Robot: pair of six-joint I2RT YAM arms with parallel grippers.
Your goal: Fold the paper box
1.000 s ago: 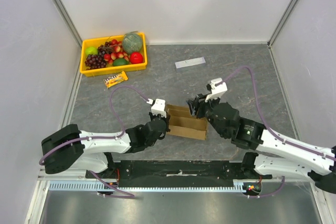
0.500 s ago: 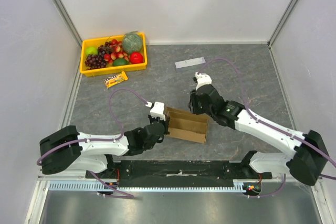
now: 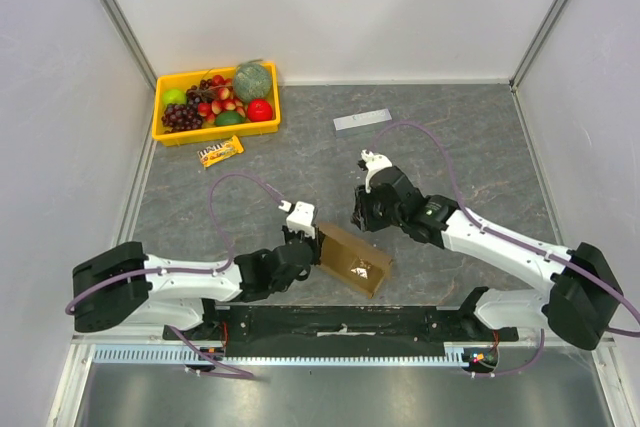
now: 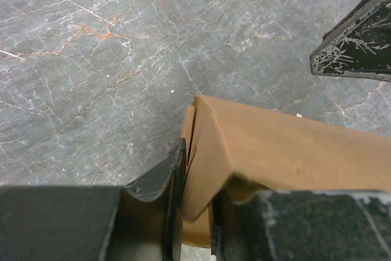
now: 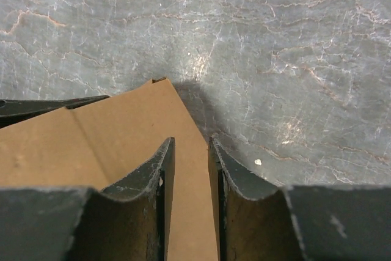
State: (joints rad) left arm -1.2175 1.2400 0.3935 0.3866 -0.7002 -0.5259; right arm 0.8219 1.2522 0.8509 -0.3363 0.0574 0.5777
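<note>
Overhead, the paper box [image 3: 352,259] lies askew. Close up, the left hand [image 4: 198,181] pinches its corner; the right hand [image 5: 190,145] does not hold it.

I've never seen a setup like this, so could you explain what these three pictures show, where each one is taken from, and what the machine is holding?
This is a robot: a left arm and a right arm bolted at the near edge of a grey table. One picture looks down from above. The other two come from a camera on each wrist, looking along its fingers.

On the table lie a yellow tray of fruit, a snack bar, a pale flat strip and a brown paper box.

The left end effector has a box edge between its fingers. The right end effector does not, so only the left appears to grip it.
</note>
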